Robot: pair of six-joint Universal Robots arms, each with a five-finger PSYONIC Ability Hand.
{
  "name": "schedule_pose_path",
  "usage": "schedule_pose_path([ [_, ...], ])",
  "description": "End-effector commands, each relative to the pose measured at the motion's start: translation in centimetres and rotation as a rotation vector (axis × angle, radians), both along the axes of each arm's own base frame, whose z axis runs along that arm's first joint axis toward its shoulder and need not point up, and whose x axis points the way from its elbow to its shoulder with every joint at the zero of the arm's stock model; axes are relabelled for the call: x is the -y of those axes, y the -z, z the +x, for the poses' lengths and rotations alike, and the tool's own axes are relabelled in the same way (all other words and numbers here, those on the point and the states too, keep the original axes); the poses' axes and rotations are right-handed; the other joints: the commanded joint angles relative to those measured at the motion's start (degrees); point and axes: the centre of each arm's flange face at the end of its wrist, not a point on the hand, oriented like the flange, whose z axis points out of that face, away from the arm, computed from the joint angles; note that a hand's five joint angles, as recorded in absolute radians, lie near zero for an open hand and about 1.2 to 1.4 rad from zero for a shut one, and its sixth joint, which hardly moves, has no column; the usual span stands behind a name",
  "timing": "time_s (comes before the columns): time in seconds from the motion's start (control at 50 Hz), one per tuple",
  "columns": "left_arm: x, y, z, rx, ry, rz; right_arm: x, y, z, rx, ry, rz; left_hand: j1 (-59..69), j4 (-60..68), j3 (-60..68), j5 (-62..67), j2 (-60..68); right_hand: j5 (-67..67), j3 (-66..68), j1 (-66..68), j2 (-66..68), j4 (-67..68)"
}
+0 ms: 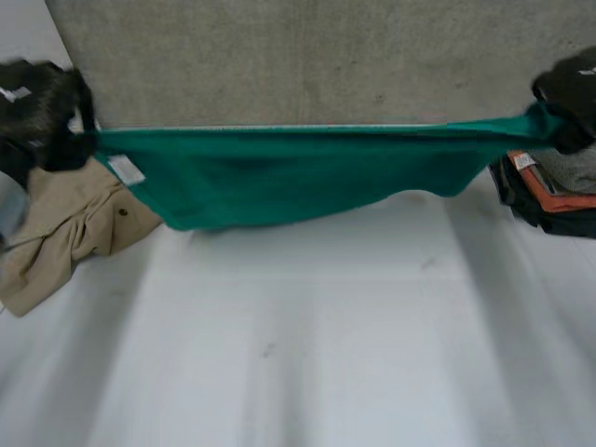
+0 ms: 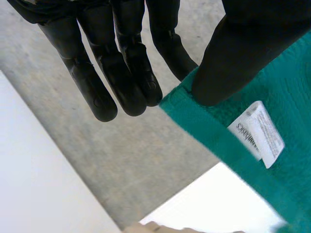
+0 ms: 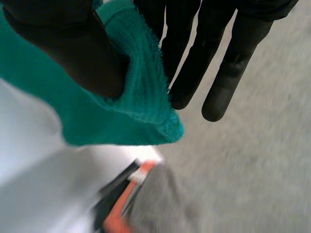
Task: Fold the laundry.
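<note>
A green towel [image 1: 279, 172] hangs stretched in the air above the table's far side, held at its two upper corners. My left hand [image 1: 42, 112] pinches the left corner [image 2: 194, 97] between its thumb and a finger; a white label [image 2: 262, 133] is sewn just below that corner. My right hand [image 1: 570, 93] pinches the right corner [image 3: 146, 92] the same way, thumb over the cloth, the other fingers straight beside it. The towel's lower edge sags towards the tabletop at the left.
A beige garment [image 1: 65, 237] lies crumpled at the table's left edge under my left hand. A pile of folded dark, orange and grey clothes [image 1: 549, 191] sits at the right edge. White tabletop [image 1: 307, 345] stretches to the front. A grey wall lies beyond.
</note>
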Motion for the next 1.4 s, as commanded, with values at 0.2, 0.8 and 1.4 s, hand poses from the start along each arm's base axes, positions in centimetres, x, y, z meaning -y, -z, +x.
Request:
schedule_pose_path([
  [0.2, 2.0, 6.7, -2.2, 0.254, 0.067, 0.461, -1.2, 8.7, 1.9, -0.160, -0.095, 0.400, 14.52, 11.30, 11.67, 13.20, 11.36, 13.07, 12.30, 16.59, 12.57, 11.59],
  [0.8, 13.1, -1.2, -2.8, -0.104, -0.033, -0.175, 9.7, -0.1, 5.0, 0.475, -0.175, -0.499, 14.52, 11.30, 11.67, 13.20, 11.36, 13.07, 12.30, 16.59, 12.57, 11.59],
  [1.4, 6.7, 12.9, -1.7, 0.081, 0.057, 0.164, 3.0, 13.3, 5.4, -0.208, -0.293, 0.133, 14.52, 11.30, 11.67, 13.20, 11.36, -53.06, -53.83, -49.54, -53.56, -54.54],
])
